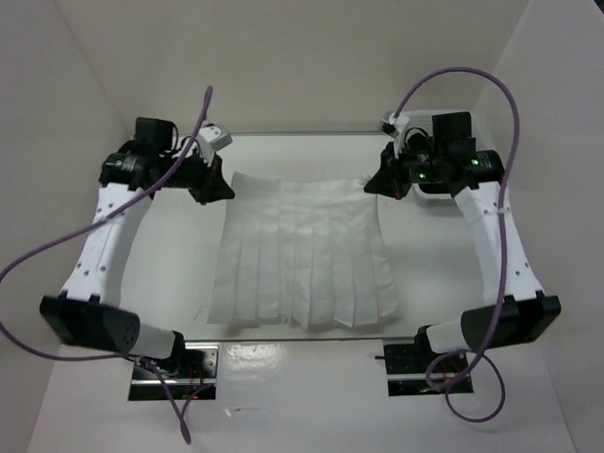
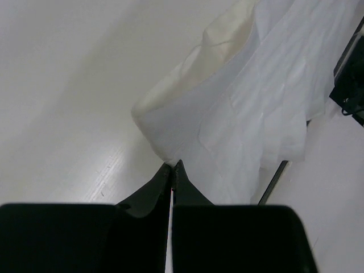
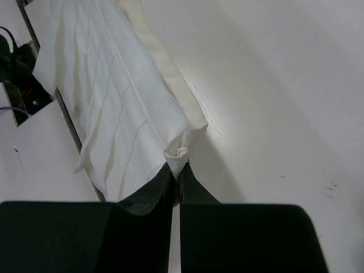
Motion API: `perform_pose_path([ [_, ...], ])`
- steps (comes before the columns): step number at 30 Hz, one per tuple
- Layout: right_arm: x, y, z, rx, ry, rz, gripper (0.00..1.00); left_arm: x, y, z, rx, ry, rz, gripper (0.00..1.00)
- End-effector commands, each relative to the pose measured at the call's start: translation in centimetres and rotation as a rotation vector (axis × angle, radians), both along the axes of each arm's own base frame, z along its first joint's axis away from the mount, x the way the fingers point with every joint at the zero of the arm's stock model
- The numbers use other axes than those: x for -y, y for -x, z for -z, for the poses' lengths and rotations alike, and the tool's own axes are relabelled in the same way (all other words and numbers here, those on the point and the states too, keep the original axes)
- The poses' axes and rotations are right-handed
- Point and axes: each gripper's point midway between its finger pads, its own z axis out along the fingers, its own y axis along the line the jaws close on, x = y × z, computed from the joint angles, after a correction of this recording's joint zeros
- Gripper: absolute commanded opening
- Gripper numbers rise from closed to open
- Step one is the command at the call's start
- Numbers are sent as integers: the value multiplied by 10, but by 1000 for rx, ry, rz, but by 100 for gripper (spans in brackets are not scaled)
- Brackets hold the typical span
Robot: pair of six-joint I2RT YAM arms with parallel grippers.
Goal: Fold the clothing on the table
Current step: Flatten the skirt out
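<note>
Left hand point(image 2: 172, 165) and right hand point(image 3: 177, 166) pinching clothing point(image 1: 302, 255) corners, purple cables point(image 1: 514, 123) alongside

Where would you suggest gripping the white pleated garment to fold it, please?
Probably at the two corners of its narrower far edge, each from its outer side. The clothing is held up spread, fanning wider toward the near edge, so those corners steer the whole sheet. The left gripper and right gripper are shut on them.

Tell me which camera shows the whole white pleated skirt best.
The top external view: the whole fan-shaped pleated skirt shows, every pleat visible. The wrist views show only a foreshortened side each, its corner pinched by the left gripper and right gripper.
</note>
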Motion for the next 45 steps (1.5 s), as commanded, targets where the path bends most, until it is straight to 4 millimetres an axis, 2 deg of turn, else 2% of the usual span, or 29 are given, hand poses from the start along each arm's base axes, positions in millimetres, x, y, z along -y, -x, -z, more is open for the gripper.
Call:
perform_pose_path([
  [1,11,-50,51,-85,41,91,0,-8,-41,65,-103,-45,-25,0],
  [3,12,-67,75,-123,56,113,0,-9,-67,98,-150,-65,-47,0],
  [4,12,-79,97,-192,56,142,0,-10,-76,111,-164,-76,-54,0],
  [6,15,-104,114,-176,74,181,0,-9,-99,139,-220,-80,-70,0],
  [7,13,-114,121,-191,78,208,0,-14,-117,135,-197,-83,-100,0],
  [8,14,-133,135,-192,90,233,0,-13,-129,154,-227,-87,-99,0],
  [13,11,-191,184,-231,161,289,0,-34,-193,180,-207,-130,-201,0],
  [14,11,-196,176,-211,155,291,0,-34,-194,180,-207,-130,-202,0],
  [15,12,-203,191,-240,170,310,0,-35,-200,192,-229,-135,-215,0],
  [16,13,-210,199,-235,200,330,0,-35,-215,181,-196,-124,-237,0],
  [17,13,-224,188,-204,194,353,0,-38,-223,192,-210,-140,-260,2],
  [18,11,-228,206,-245,214,364,0,-40,-231,192,-204,-146,-281,23],
  [19,12,-236,206,-247,218,383,1,-42,-239,191,-194,-149,-299,37],
  [20,14,-252,189,-200,217,417,8,-42,-250,188,-187,-142,-321,50],
  [21,16,-259,188,-207,219,450,15,-45,-257,187,-182,-144,-344,62],
  [22,20,-268,197,-214,231,488,29,-45,-262,186,-177,-141,-359,81],
  [24,39,-292,177,-153,260,635,65,-57,-273,183,-177,-147,-438,96],
  [26,59,-310,158,-89,283,774,70,-62,-277,190,-193,-149,-489,100],
  [28,60,-312,147,-69,284,806,75,-63,-273,189,-197,-152,-504,100],
  [30,58,-305,136,-56,286,810,81,-48,-265,187,-198,-136,-465,100],
  [31,48,-295,147,-83,303,768,83,-38,-259,186,-201,-116,-433,100],
  [32,41,-287,133,-61,288,743,83,-29,-245,188,-225,-113,-406,100],
  [33,36,-280,135,-76,274,715,84,-9,-235,188,-230,-113,-353,100],
  [34,20,-262,157,-119,308,659,85,6,-226,183,-232,-96,-313,100],
  [35,15,-254,145,-87,306,639,85,16,-221,188,-235,-108,-284,100],
  [36,13,-239,169,-131,347,630,86,37,-206,191,-252,-114,-221,100],
  [37,6,-231,173,-125,367,606,87,47,-197,195,-274,-116,-195,100],
  [40,13,-213,176,-134,391,602,89,60,-184,210,-270,-173,-180,100],
  [45,21,-201,190,-143,434,604,89,67,-188,199,-234,-154,-166,100],
])
